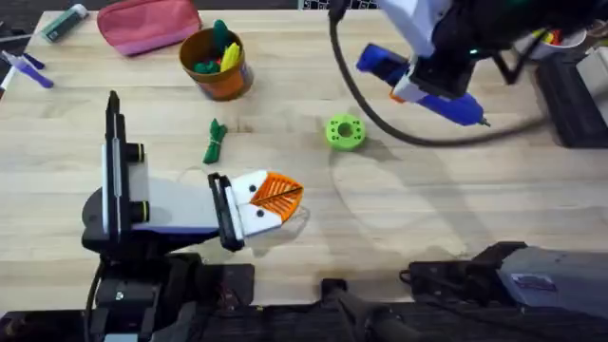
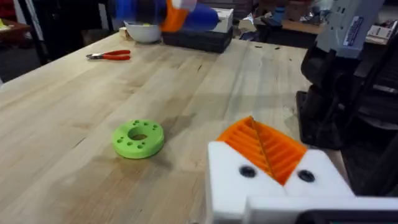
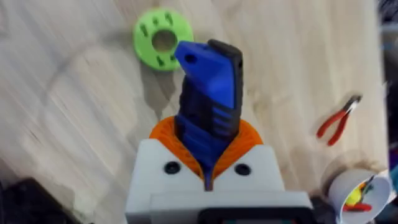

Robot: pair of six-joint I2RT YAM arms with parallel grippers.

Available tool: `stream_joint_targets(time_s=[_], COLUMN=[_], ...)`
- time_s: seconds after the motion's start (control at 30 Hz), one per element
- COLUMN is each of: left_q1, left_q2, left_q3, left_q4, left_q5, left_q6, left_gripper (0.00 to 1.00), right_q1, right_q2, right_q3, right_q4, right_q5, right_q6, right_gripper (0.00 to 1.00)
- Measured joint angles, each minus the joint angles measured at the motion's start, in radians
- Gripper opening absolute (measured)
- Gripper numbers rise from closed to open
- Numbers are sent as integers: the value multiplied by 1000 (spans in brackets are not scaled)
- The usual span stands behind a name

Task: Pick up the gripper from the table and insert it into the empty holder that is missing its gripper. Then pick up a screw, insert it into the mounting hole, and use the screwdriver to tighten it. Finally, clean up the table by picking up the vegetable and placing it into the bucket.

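My right gripper (image 1: 423, 84) hovers over the far right of the table, shut on the blue screwdriver (image 1: 456, 106), whose silver bit points right. The right wrist view shows the screwdriver (image 3: 208, 102) clamped between the orange pads (image 3: 165, 134). My left gripper (image 1: 275, 195) hovers over the near middle, its orange pads (image 2: 264, 146) pressed together on nothing. The green vegetable (image 1: 216, 141) lies on the wood left of centre. The orange-brown bucket (image 1: 217, 65) stands behind it, holding green and yellow pieces. No loose gripper, empty holder or loose screw is in view.
A green ring (image 1: 345, 131) with small holes (image 2: 138, 138) lies mid-table, in front of my left gripper. Red pliers (image 3: 339, 118) and a white bowl (image 3: 357, 193) sit far right. A pink pouch (image 1: 147, 24) and markers (image 1: 65, 23) lie at the far left.
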Motion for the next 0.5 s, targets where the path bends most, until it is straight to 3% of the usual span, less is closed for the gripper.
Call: stream_joint_targets(time_s=[0.5], left_q1=[0], left_q2=[0], left_q3=[0], left_q4=[0], left_q5=[0], left_q6=[0], left_gripper=[17], right_q1=[-172], right_q2=[405], right_q3=[2], right_q4=[12], right_q5=[89], right_q6=[-23], right_gripper=[25])
